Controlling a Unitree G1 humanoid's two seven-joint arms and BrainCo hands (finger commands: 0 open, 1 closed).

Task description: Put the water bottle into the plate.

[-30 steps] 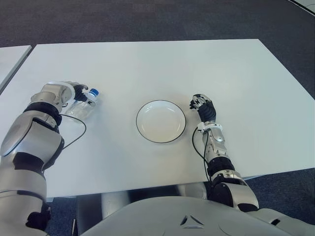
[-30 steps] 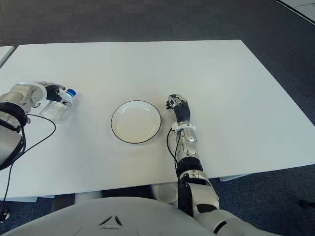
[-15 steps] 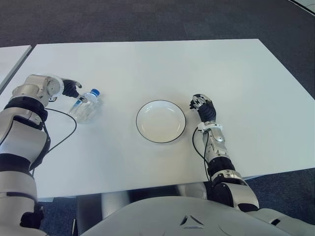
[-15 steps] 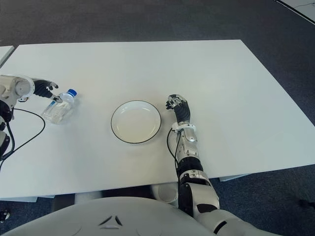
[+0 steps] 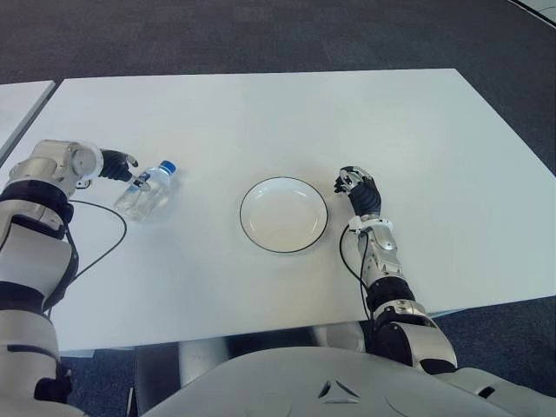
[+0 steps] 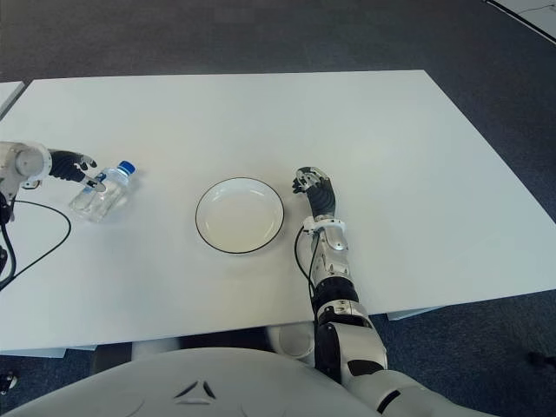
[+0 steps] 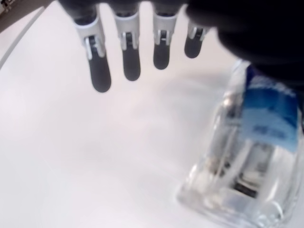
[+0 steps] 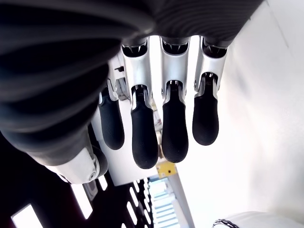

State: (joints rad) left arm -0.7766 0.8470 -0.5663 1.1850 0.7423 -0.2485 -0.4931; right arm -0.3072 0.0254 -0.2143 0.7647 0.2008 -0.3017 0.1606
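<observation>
The water bottle (image 5: 146, 188) lies well left of the plate (image 5: 284, 215); the left hand (image 5: 116, 164), fingers spread (holding nothing), must grasp it. Right hand (image 5: 360, 192) idles beside the plate's right, empty.

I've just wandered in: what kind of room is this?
Probably an office or lab: a plain white table on dark carpet, holding only a plate and a water bottle.
</observation>
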